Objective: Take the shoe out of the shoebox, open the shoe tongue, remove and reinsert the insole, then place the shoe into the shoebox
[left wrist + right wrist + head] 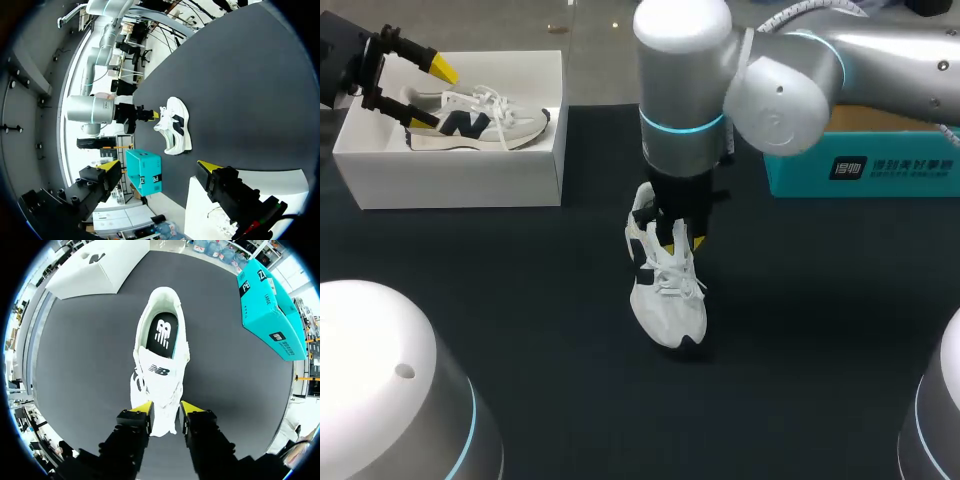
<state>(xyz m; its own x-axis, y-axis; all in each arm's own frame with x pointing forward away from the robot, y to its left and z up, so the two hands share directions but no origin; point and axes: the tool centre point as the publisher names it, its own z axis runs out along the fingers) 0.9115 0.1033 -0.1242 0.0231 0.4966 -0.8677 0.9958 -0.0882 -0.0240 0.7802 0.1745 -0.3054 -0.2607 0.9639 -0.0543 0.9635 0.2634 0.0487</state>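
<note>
Right claw (pixel 166 410): narrow, pinched from both sides on the white front of the shoe (pixel 668 290). Tongue or laces, I can't tell which.
Shoe: out on the dark table (pixel 520 300), mid-table, toe toward my side, well apart from the shoebox (pixel 460 175).
Insole (pixel 161 332): dark, lying inside the shoe.
Left claw (pixel 432 95): spread wide, holding nothing, over the shoebox's left end.
Second shoe (pixel 480 122): lies in the shoebox, heel end by my left claw.
Teal box (pixel 860 170): far right, apart from the shoe.
In the way: from overhead my right arm (pixel 685 100) covers the shoe's heel.
</note>
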